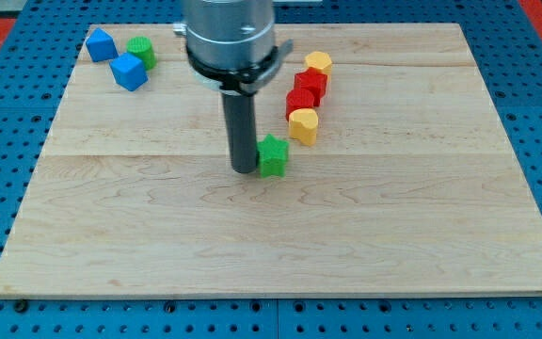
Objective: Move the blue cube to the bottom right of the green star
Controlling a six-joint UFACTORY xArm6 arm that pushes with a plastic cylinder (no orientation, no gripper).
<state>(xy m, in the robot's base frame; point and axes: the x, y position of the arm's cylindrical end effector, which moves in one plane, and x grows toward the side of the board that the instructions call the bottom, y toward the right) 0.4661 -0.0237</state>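
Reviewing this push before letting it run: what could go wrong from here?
1. My tip sits right against the green star, far from the blue cube; moving off could shove the star and shift the target spot.
2. The blue cube touches a second blue block and a green block; pushing it may drag them along.

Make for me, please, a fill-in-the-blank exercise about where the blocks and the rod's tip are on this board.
1. My tip stands just to the view's ____ of the green star.
2. The blue cube lies near the board's top ____ corner.
3. The green cylinder sits between the blue cube and another ____ block.
4. Two red blocks lie between two ____ ones.

Missing words: left; left; blue; yellow
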